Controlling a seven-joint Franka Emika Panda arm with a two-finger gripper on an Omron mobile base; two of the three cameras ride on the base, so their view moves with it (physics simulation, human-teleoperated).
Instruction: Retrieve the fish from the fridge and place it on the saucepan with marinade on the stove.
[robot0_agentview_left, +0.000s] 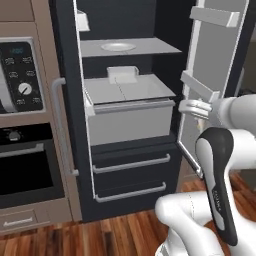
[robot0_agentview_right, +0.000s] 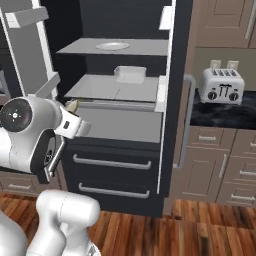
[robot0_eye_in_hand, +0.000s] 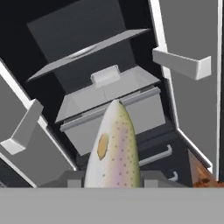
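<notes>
The fish (robot0_eye_in_hand: 114, 144), pale and speckled with an orange spot, stands between my fingertips and points at the open fridge (robot0_eye_in_hand: 105, 94). My gripper (robot0_eye_in_hand: 113, 180) is shut on the fish. From the left base camera the gripper (robot0_agentview_left: 192, 108) hangs in front of the fridge (robot0_agentview_left: 127, 120), near the right door's shelves. On the other side the gripper (robot0_agentview_right: 75, 111) shows a pale fish tip (robot0_agentview_right: 72, 105) before the closed grey drawer (robot0_agentview_right: 117, 122). The saucepan, the marinade and the stove are out of view.
Both fridge doors stand open, with door bins (robot0_agentview_left: 215, 16) sticking out. A white box (robot0_agentview_left: 122, 74) sits on the drawer lid and a plate (robot0_agentview_left: 118, 47) on the shelf above. A wall oven (robot0_agentview_left: 22, 160) is at left. A toaster (robot0_agentview_right: 223, 86) stands on the dark counter at right.
</notes>
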